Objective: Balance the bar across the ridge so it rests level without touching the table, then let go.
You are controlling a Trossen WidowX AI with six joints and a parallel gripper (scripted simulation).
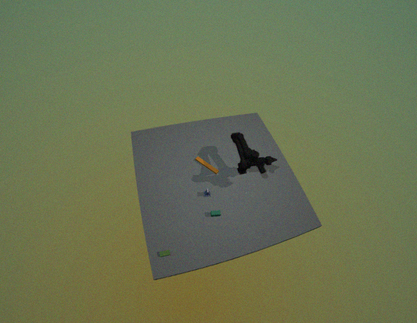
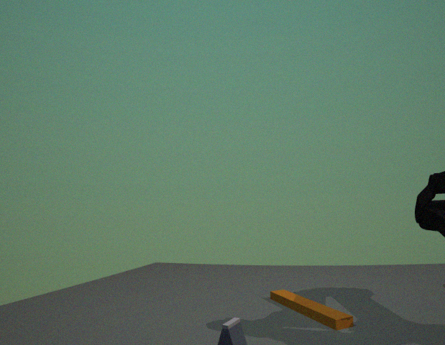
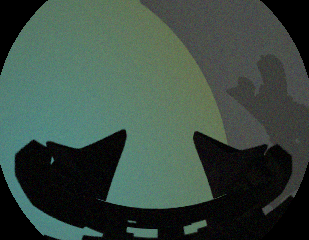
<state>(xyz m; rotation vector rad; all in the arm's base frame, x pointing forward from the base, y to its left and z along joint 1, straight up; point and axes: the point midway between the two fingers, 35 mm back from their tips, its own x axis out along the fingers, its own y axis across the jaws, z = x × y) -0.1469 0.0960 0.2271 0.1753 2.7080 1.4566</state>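
The orange bar (image 1: 206, 165) (image 2: 311, 309) lies flat on the grey worktop (image 1: 173, 215) (image 2: 103, 307), near the middle of the top view and at the lower right of the exterior view. It runs slantwise, from upper left to lower right in both. The small ridge (image 1: 207, 192) (image 2: 231, 332), dark blue with a pale narrow crest, stands apart from it: below the bar in the top view, and at the bottom edge of the exterior view, where its foot is cut off. Nothing rests on the crest.

The black arm (image 1: 248, 156) (image 2: 436, 213) is to the right of the bar in the top view. Its pincer (image 3: 160, 132) is spread, with nothing between the tips; the wrist view shows background and a strip of worktop beyond them, with neither bar nor ridge in sight.

A green block (image 1: 215, 213) lies below the ridge in the top view, and a yellow-green block (image 1: 164, 253) near the lower left corner of the worktop. Neither seems to matter to the job.

I judge the task to be at its first step, reaching for the bar, with the lifting and balancing undone. The next move calls for bringing the pincer over the bar's middle, tips down, and turning it so the fingers close across the narrow width. A grip off centre would make the later balance harder, since the crest offers little support.
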